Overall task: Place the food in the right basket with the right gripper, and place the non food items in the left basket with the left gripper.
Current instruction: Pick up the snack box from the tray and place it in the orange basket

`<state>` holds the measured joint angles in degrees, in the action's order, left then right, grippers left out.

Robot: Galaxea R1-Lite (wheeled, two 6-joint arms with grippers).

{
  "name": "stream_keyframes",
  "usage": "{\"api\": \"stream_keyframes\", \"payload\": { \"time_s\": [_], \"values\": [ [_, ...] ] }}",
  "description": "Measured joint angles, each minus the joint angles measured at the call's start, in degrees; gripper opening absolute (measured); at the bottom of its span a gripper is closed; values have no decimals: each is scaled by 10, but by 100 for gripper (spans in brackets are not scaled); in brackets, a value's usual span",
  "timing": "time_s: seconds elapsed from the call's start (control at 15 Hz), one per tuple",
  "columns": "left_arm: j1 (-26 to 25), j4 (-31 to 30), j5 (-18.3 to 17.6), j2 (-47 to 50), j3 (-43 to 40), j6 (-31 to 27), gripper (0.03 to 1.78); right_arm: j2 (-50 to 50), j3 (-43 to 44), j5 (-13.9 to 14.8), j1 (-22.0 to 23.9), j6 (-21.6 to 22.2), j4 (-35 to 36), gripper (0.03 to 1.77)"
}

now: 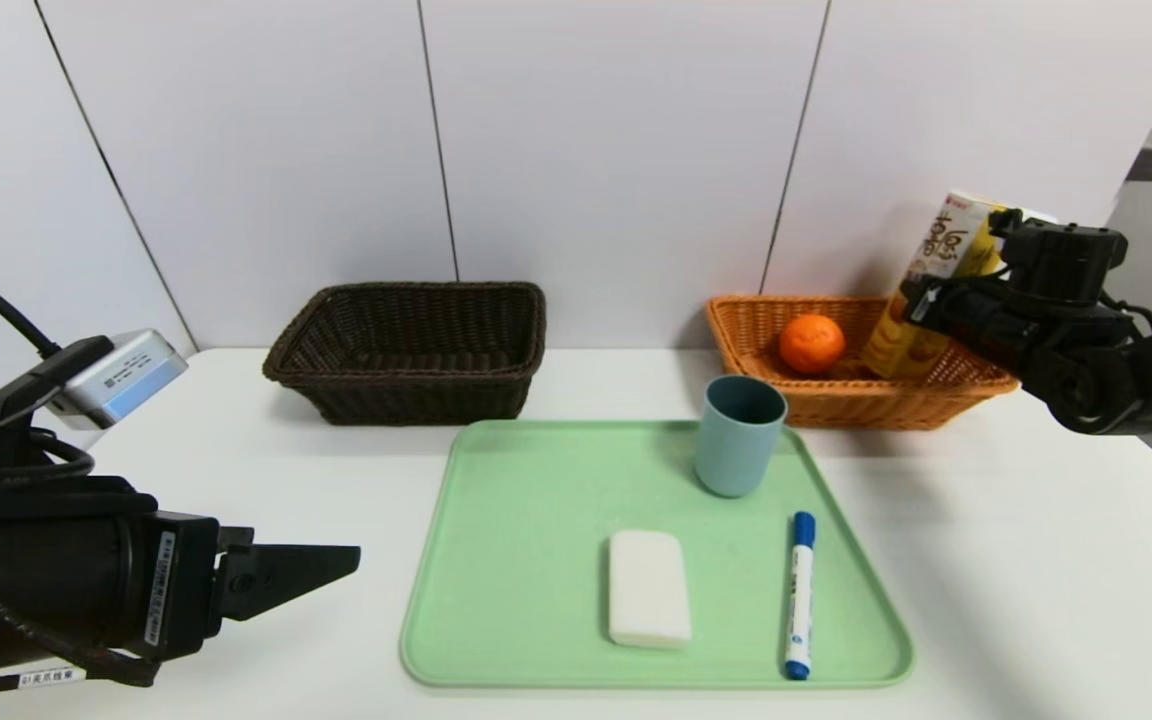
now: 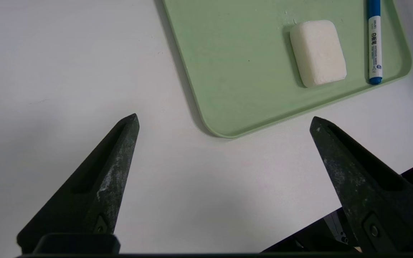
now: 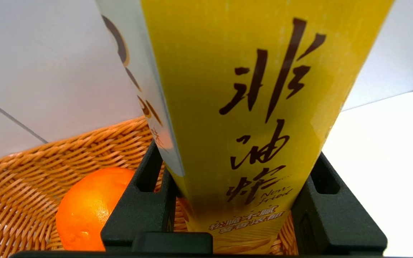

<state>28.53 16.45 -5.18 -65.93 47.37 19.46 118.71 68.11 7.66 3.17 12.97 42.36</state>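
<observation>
Yellow snack box is clamped by right gripper, apparently inside orange basket. Orange is seen just beside it. Left gripper is parked, spread wide.

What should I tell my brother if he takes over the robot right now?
Right gripper: shut on the yellow snack box, over the orange basket.
Left gripper: open, empty, beside the green tray.
Done: orange in the orange basket.
Left: release the box; then cup, soap and marker go from the tray to the brown basket.
</observation>
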Motion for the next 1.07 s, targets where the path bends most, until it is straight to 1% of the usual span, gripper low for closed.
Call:
{"api": "stream_keyframes", "payload": {
  "time_s": [0.27, 0.33, 0.47, 0.67, 0.93, 1.07],
  "values": [
    [0, 0, 0, 0, 0, 0, 169, 5, -4, 1, 0, -2, 1, 85],
    [0, 1, 0, 0, 0, 0, 169, 5, -6, 1, 0, -2, 2, 90],
    [1, 1, 0, 0, 0, 0, 169, 5, -8, -1, -1, -2, 17, 108],
    [0, 1, 0, 0, 0, -1, 169, 5, -14, -1, -6, -2, 57, 129],
    [0, 1, 0, 2, -1, -1, 169, -15, -17, -5, -12, -5, 58, 145],
    [0, 1, 0, 4, -2, -1, 169, -44, -14, -10, -14, -18, 38, 151]
  ]
}}
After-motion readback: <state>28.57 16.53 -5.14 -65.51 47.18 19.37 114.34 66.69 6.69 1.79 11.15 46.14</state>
